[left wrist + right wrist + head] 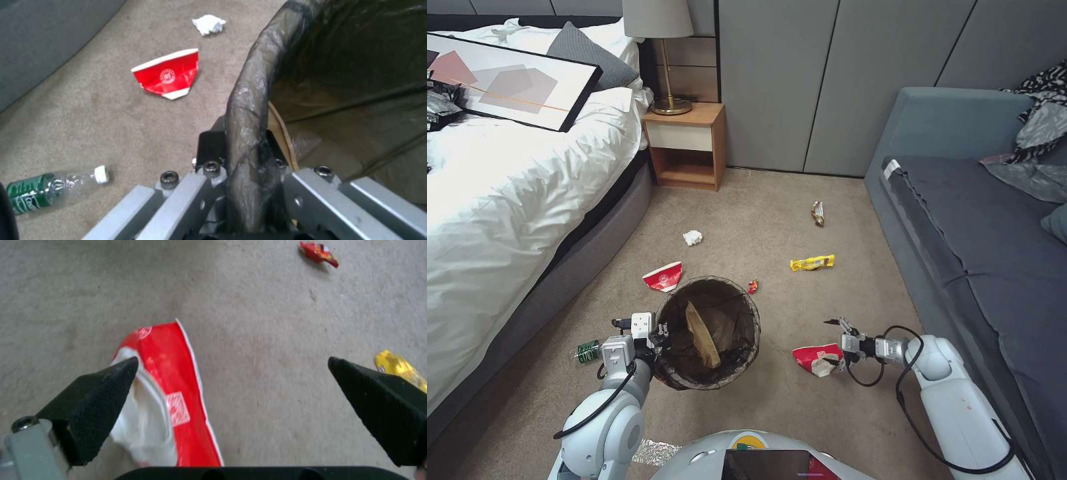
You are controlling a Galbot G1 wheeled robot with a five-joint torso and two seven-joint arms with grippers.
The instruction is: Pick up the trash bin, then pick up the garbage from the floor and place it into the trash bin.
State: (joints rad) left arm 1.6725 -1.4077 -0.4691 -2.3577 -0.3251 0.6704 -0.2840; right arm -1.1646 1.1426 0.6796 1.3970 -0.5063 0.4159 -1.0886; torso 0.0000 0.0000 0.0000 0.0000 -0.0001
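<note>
The trash bin (707, 333) sits w/ the left gripper (650, 333) clamped on its near-left rim – in the left wrist view the fingers (211, 150) pinch the liner-covered rim from inside and outside. Probably held that way so the bin travels w/ the robot and stays mouth-up, within reach of the other arm for drops. Whether it is lifted off the carpet (800, 413) or resting on it can't be told. It looks like a round bucket w/ a dark, thin, wrinkled liner bag folded over the rim; a tan paper tray (702, 333) already stands on edge inside.

The right gripper (835, 343) hangs low just right of the bin, fingers spread wide apart, one tip (102, 396) over the crushed red-and-white cup (817, 359) – apparently lined up to pinch it, not yet closed.

Rest of the garbage, big to small:
- a 2nd red cup (663, 276), flattened, just beyond the bin's far-left rim
- yellow wrapper (812, 263) farther out, toward the sofa (960, 220)
- clear bottle w/ green label (587, 351), lying beside the left arm, near the bed (507, 220)
- brown wrapper (818, 213), farthest off
- white tissue wad (692, 237)
- small red wrapper (752, 287) – right by the bin's far rim
</note>
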